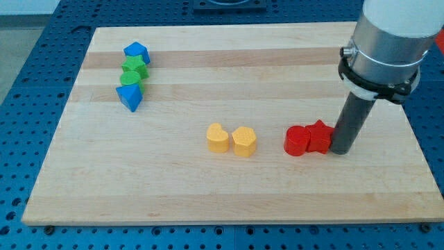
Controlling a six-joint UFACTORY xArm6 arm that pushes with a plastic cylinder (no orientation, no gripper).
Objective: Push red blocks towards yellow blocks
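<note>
Two red blocks sit side by side right of the board's middle: a round one (297,141) and a star-like one (319,135), touching each other. Two yellow blocks lie to their left: a heart-like one (218,138) and a six-sided one (244,142), close together. A gap of bare wood separates the yellow pair from the red pair. My tip (341,151) stands on the board right against the right side of the red star-like block.
At the view's upper left a column of blocks stands: a blue one (137,51), two green ones (134,68) (130,79) and a blue one (130,97). The wooden board (222,194) lies on a blue perforated table.
</note>
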